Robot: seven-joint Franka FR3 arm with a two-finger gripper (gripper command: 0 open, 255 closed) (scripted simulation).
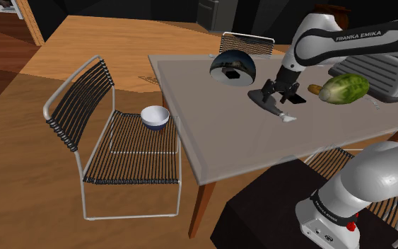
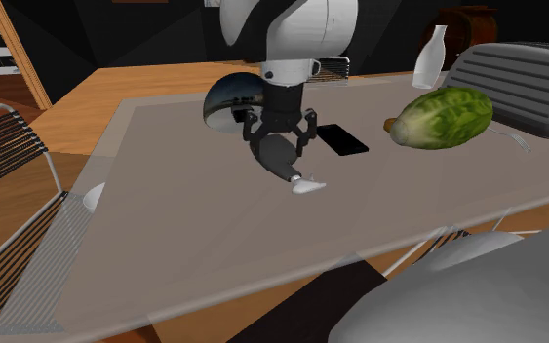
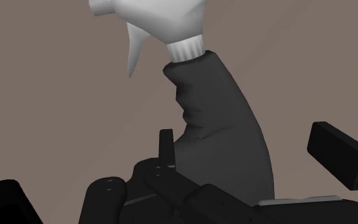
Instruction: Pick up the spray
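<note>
We see the spray bottle (image 3: 215, 127) lying on its side on the grey table (image 2: 165, 224), dark body, white nozzle, our gripper (image 2: 282, 146) low over it, 2 fingers (image 3: 339, 156) spread either side of the body, not clasping, green vegetable (image 2: 443, 117) nearby

Dim, flat, warm light; the desk (image 1: 218, 141) looks matte and evenly lit, while a mirrored dome (image 1: 234, 68) reflects the room.

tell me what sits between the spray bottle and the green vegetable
A flat black slab lies between the spray bottle and the green vegetable, clearest in the second exterior view.
</note>
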